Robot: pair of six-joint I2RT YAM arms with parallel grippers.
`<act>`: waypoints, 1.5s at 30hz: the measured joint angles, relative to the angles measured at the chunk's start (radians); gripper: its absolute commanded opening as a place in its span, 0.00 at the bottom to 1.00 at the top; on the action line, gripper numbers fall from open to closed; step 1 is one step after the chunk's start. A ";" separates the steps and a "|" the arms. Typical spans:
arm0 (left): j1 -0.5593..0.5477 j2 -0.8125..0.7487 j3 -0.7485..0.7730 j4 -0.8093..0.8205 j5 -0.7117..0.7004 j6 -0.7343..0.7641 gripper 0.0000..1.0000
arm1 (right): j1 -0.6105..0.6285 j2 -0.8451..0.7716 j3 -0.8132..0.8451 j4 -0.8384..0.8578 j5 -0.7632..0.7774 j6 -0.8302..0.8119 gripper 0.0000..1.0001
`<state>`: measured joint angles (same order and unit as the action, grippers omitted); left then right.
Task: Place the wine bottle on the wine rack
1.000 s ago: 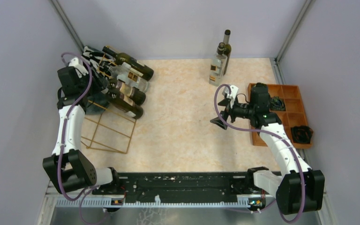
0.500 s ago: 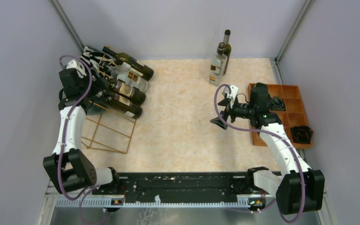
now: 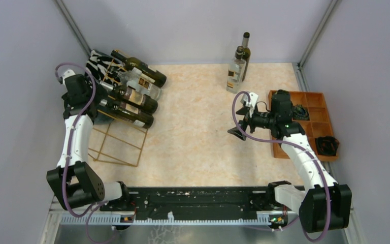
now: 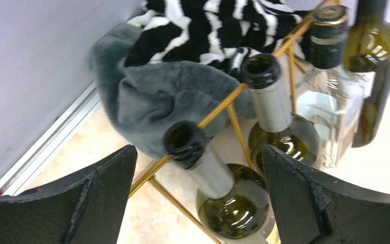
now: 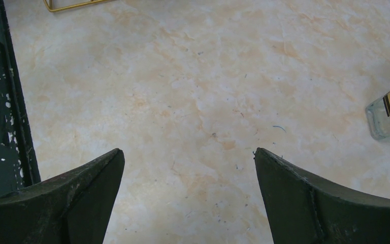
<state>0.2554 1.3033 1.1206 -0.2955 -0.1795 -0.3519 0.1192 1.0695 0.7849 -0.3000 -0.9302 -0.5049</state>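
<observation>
The gold wire wine rack (image 3: pixel 119 145) stands at the far left with several bottles lying across it. The nearest dark green wine bottle (image 3: pixel 129 114) rests on the rack, neck toward the wall. In the left wrist view its open mouth (image 4: pixel 183 140) and green shoulder (image 4: pixel 231 208) lie between my spread fingers without touching them. My left gripper (image 3: pixel 91 99) (image 4: pixel 198 148) is open and holds nothing, just behind that neck. My right gripper (image 3: pixel 238 122) (image 5: pixel 188 152) hangs open over bare table at mid-right, holding nothing.
A clear bottle (image 3: pixel 235 75) and a dark bottle (image 3: pixel 245 48) stand upright at the back. An orange-brown compartment tray (image 3: pixel 315 129) with black items sits at the right. Grey cloth (image 4: pixel 167 96) and a zebra-striped cloth (image 4: pixel 218 25) lie behind the rack, against the left wall.
My left gripper has opened, let go of the nearest bottle's neck and drawn back toward the left wall. The bottle stays on the rack. The right arm has not moved.
</observation>
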 measured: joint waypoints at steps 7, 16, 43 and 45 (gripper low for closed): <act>0.000 0.000 0.063 -0.105 -0.164 -0.096 0.99 | 0.000 0.001 0.000 0.000 0.000 0.000 0.98; 0.000 -0.183 0.019 -0.103 -0.015 -0.119 0.99 | 0.000 0.011 0.000 -0.002 0.005 -0.012 0.98; -0.737 -0.256 -0.539 0.709 0.876 -0.230 0.99 | -0.109 0.175 0.126 0.182 0.057 0.260 0.99; -0.737 -0.259 -0.576 0.740 0.872 -0.249 0.99 | -0.109 0.239 0.196 0.195 0.074 0.264 0.99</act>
<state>-0.4812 1.0447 0.5449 0.4446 0.6922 -0.6014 0.0097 1.3083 0.9813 -0.1047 -0.8562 -0.2409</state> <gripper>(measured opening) 0.987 0.985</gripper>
